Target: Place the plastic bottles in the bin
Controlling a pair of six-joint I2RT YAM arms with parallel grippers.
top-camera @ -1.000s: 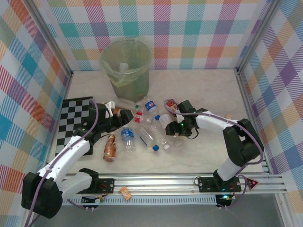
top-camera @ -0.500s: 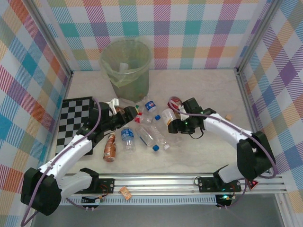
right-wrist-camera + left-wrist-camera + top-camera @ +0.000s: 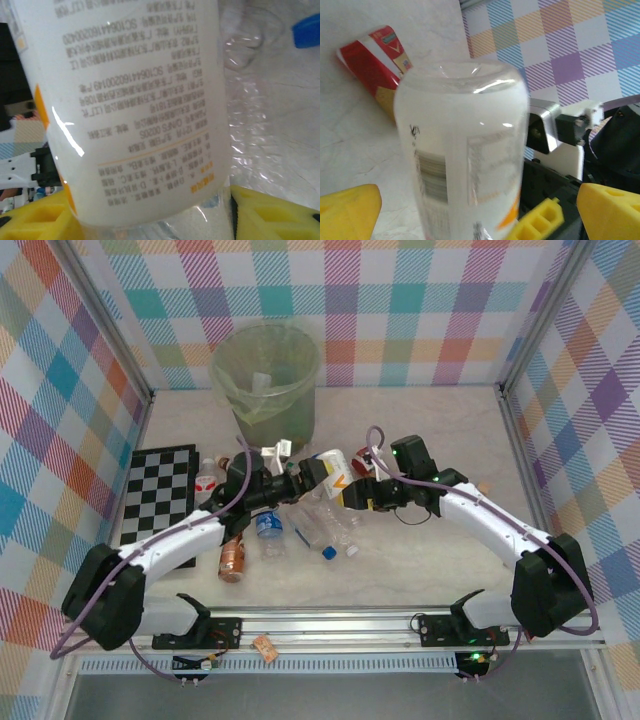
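White bottle (image 3: 332,475) held aloft at the centre of the overhead view.
It is clamped between the yellow fingers of the right gripper (image 3: 150,212), while the left gripper (image 3: 477,212) is spread wide, around it. The bin (image 3: 290,410) is seen upper left of centre, and other plastic bottles (image 3: 270,532) are strewn below.

Robot test cell (plaid-curtained walls (image 3: 420,300)).

Plaid walls (image 3: 420,300), marble tabletop (image 3: 440,420), checkerboard mat (image 3: 155,490).

Left hand (image 3: 303,480) spread wide, right hand (image 3: 352,492) clamped, both stretched inward, nearly meeting
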